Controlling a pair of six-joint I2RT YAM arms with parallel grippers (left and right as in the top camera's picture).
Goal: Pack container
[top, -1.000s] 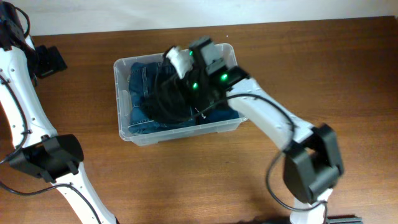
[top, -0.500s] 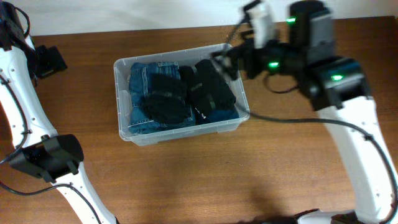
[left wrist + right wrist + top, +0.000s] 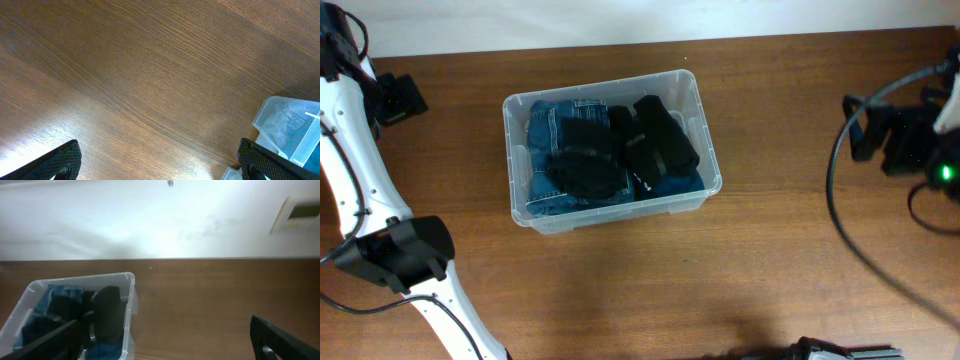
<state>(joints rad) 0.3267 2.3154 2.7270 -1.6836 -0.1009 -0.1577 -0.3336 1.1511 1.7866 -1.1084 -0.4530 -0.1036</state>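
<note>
The clear plastic container stands at the table's middle, holding folded blue jeans and black garments. My left gripper is at the far left, well away from the container; in the left wrist view its jaws are wide open over bare wood, with a container corner at the lower right. My right gripper is at the far right edge, apart from the container. In the right wrist view it is open and empty, with the container at the lower left.
The brown wooden table runs to a white wall at the back. The left arm's base stands at the front left. Black cables loop beside the right arm.
My right arm has pulled out of the container and swung to the far right. The black garment it carried now lies in the container. The left arm has not moved.
</note>
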